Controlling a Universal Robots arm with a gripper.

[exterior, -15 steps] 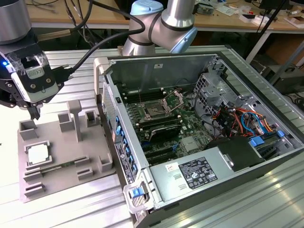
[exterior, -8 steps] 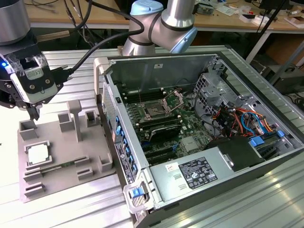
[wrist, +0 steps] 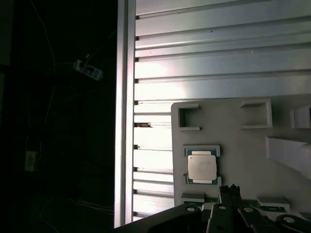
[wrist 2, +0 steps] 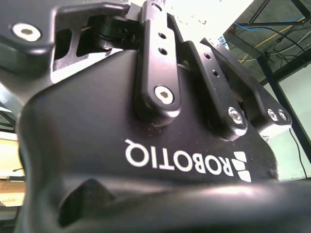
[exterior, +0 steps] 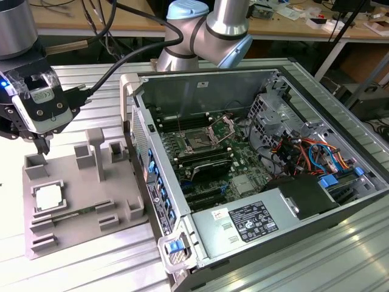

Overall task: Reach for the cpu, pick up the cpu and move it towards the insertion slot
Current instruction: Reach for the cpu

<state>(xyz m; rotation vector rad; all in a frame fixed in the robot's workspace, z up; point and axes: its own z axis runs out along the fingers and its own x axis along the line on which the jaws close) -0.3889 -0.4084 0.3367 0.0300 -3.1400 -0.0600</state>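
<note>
- The black robot gripper (exterior: 42, 146) is hovering over a corner of the grey plastic tray (exterior: 79, 188), touching nothing. It is pressed together.
- The small square silver-topped cpu (exterior: 47, 198) is lying flat in 1 tray recess, ungrasped. In the first wrist view the cpu (wrist: 202, 167) is sitting near the gripper (wrist: 229, 191).
- The reach is looking partly done, judging by that gap. Pick-up and transfer are remaining.
- The insertion slot (exterior: 197, 143), a dark square silver-framed socket, is standing well apart inside the open computer case (exterior: 243, 79).
</note>
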